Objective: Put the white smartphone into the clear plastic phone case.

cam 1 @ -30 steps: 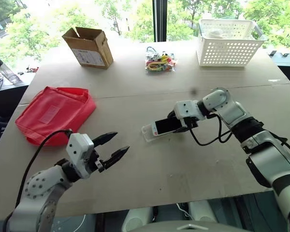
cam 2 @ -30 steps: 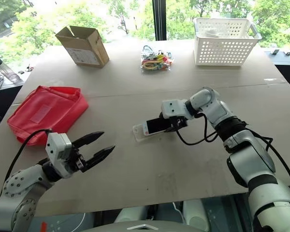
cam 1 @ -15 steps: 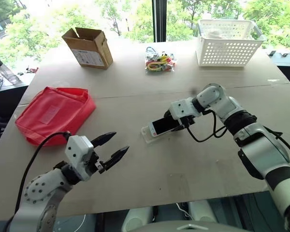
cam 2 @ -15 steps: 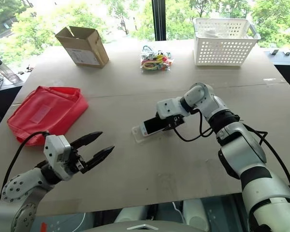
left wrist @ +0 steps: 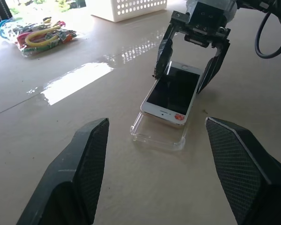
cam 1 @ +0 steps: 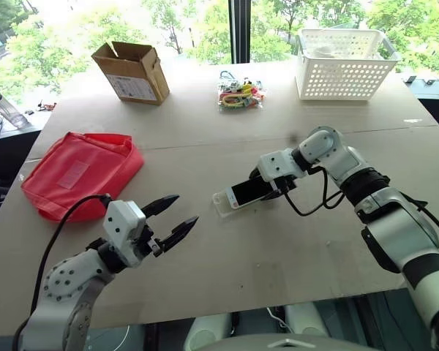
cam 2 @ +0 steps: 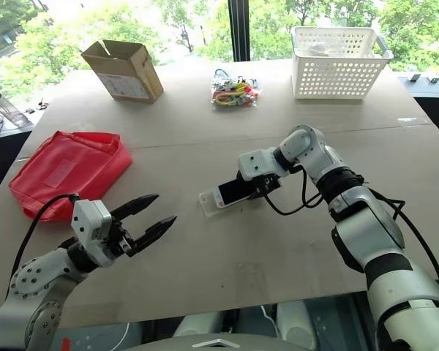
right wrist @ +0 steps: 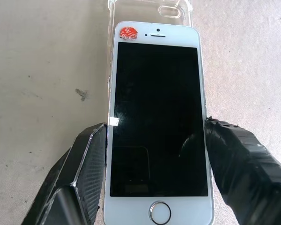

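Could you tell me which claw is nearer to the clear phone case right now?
Right. The right claw grips the white smartphone over the clear phone case; the left claw hovers apart.

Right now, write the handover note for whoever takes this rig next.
Left tool: open, empty, hanging over the table short of the work.
Right tool: shut on the white smartphone, one finger on each long edge.
The phone lies screen up, tilted over the clear plastic phone case; the case's end sticks out past the phone's top edge.
Done: phone picked and brought over the case.
Left: align, press it in fully, release.
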